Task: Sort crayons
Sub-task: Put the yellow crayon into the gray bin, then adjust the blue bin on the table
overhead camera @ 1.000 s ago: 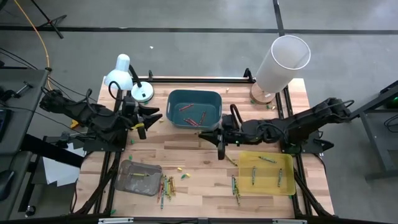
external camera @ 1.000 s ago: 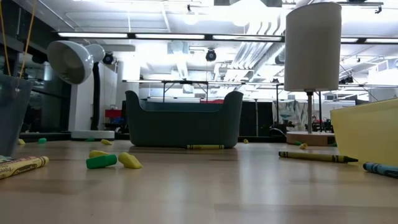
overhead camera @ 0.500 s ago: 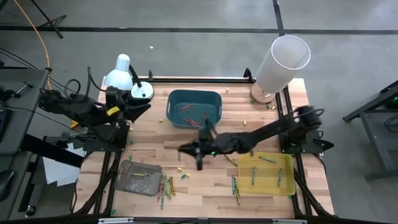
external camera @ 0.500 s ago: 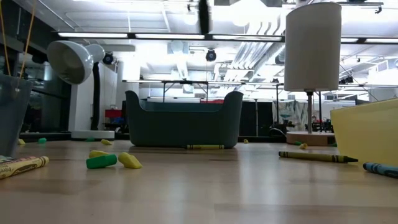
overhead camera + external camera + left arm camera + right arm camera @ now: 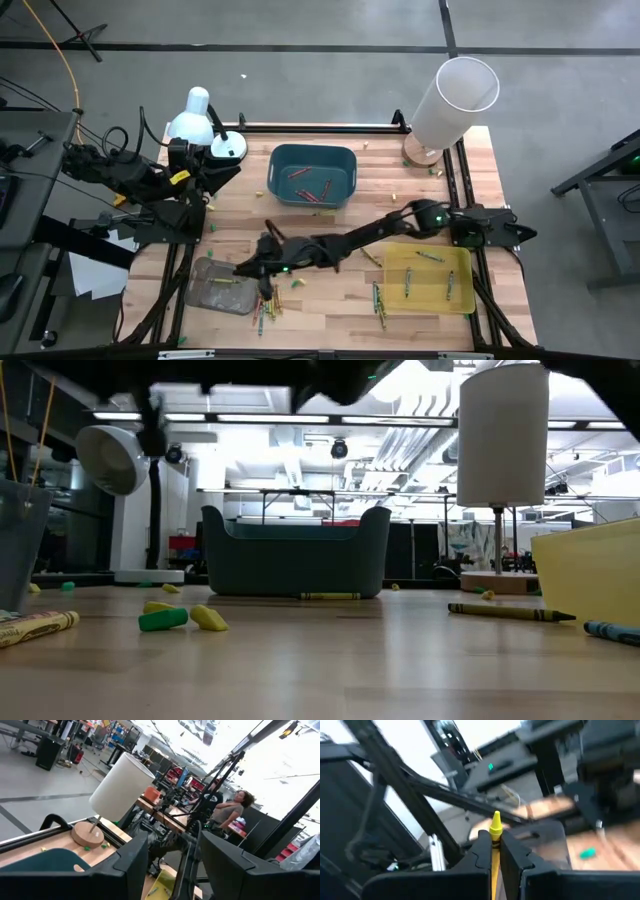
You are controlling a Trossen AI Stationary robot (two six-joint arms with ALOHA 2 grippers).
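The right gripper (image 5: 262, 272) is clamped on a yellow crayon (image 5: 495, 837), whose pointed tip sticks up between the two fingers (image 5: 515, 852) in the right wrist view. From above, the right arm (image 5: 380, 230) stretches far across the table (image 5: 300, 225) and the gripper sits over the near left part, just beside the grey tray (image 5: 222, 285). A bunch of crayons (image 5: 267, 298) lies on the wood right next to that tray. Further out, more crayons lie in the teal bin (image 5: 312, 174) at the back middle, and others lie in and beside the yellow tray (image 5: 428, 278) on the right. In the low view, a green stub (image 5: 163, 619) and yellow bits (image 5: 208, 618) lie on the tabletop. The left gripper (image 5: 222, 168) waits at the table's back left edge, close to the white desk lamp (image 5: 192, 117), with its fingers (image 5: 131, 860) spread apart and nothing between them. A tall white cylinder lamp (image 5: 452, 98) stands at the back right corner. A person (image 5: 231, 810) shows in the room beyond.
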